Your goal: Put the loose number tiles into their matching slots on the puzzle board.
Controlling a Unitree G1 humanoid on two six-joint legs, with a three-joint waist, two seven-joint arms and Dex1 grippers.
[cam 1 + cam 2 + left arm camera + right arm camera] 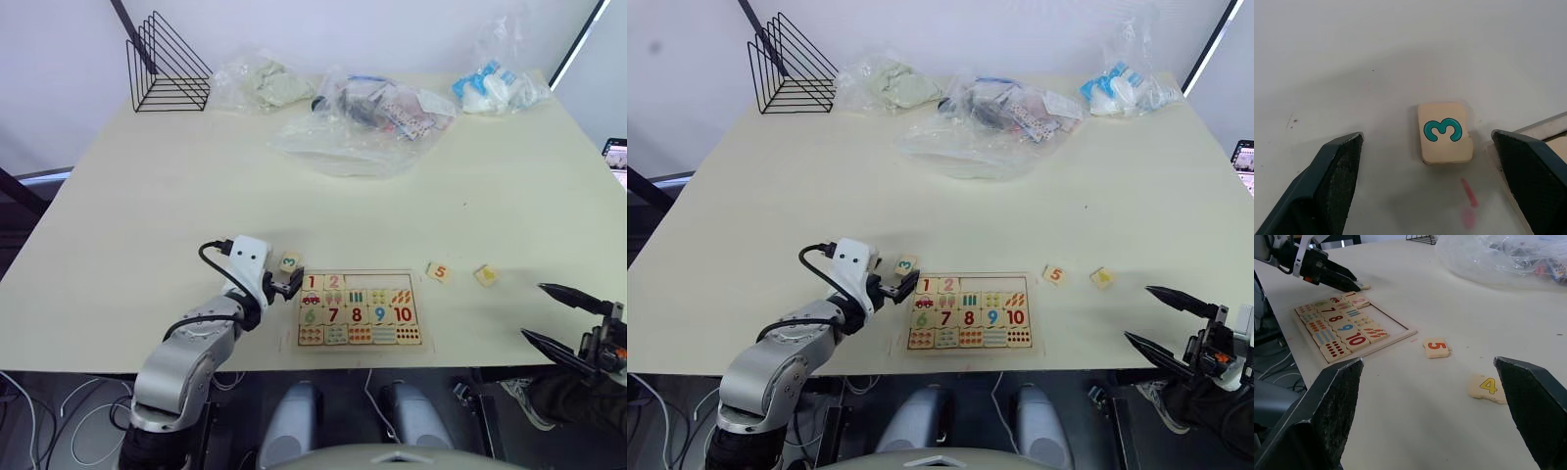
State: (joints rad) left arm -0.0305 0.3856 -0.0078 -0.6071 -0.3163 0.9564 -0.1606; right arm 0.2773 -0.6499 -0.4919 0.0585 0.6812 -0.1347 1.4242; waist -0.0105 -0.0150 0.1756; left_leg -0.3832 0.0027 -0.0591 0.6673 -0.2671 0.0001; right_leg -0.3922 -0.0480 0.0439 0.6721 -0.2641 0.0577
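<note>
Tiles 1 and 2 look seated in the top row of the puzzle board (360,338); three slots remain bare, judged from the right wrist view. The 3 tile (1445,132) lies on the table (196,186) at the board's 10 o'clock, between the spread fingers of the left gripper (291,284). The 5 tile (439,272) and 4 tile (486,275) lie at its 2 o'clock, near the spread, empty right gripper (556,313); the open slots are hard to read from the head views.

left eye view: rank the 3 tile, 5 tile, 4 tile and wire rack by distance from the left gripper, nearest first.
From the left gripper, jaws open:
1. 3 tile, right beside it, off the puzzle board's left corner.
2. 5 tile, past the board's right edge.
3. 4 tile, farther right.
4. Wire rack, far back-left corner.
</note>
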